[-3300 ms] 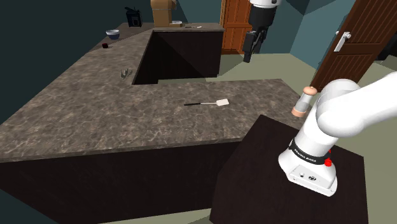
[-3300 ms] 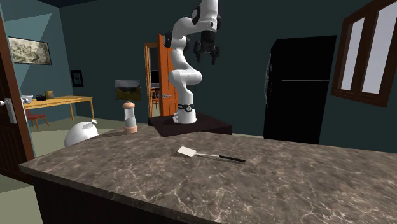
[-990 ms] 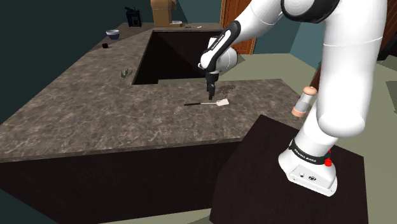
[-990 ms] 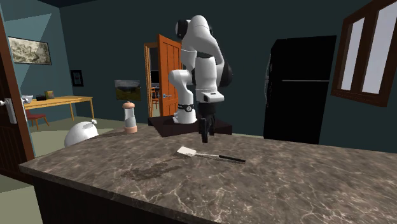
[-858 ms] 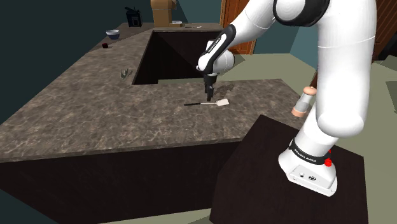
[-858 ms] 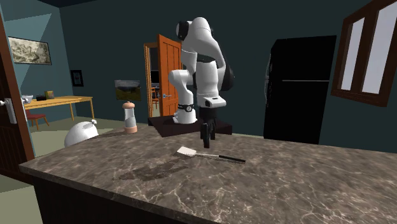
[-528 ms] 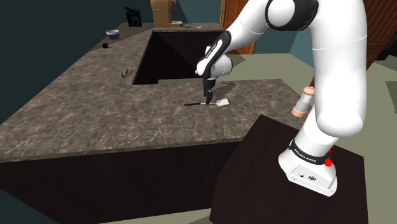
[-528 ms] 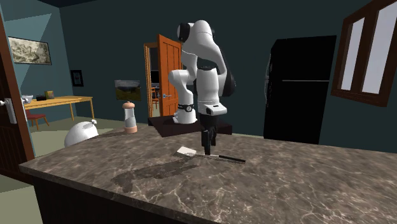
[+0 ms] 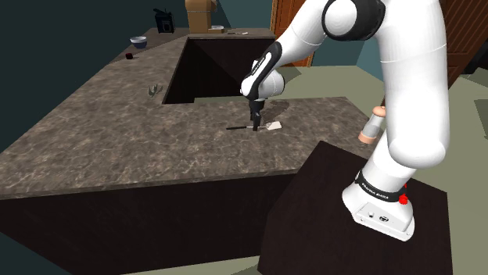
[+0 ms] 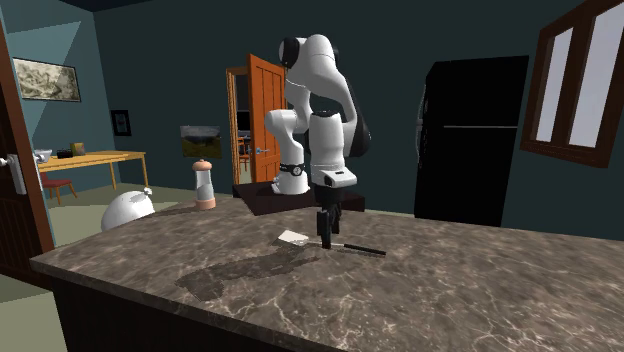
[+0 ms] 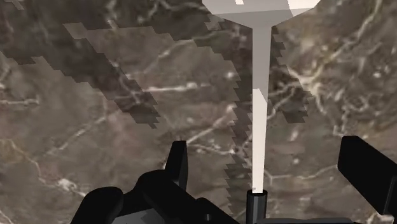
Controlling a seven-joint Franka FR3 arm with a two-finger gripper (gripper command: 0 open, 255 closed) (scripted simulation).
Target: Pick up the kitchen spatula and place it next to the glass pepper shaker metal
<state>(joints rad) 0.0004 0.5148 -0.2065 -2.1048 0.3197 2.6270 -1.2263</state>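
**Gripper** (image 9: 252, 124): you are hanging it fingers-down, low over the countertop (image 9: 117, 144). The fingers (image 11: 177, 158) are standing apart, astride the shaft and not touching it, so nothing is being gripped.

**Spatula** (image 9: 273, 126): it is lying flat on the countertop. In the shoulder view the pale blade is pointing to 3 o'clock and the dark handle to 9 o'clock. The gripper is sitting over the shaft just handle-side of the blade.

**Pepper shaker** (image 9: 373, 124): it is standing upright, well apart from the spatula at its 3 o'clock in the shoulder view, close to the stand.

**Progress**: you are finishing the approach. Closing, lifting, carrying and setting down beside the shaker are not yet done.
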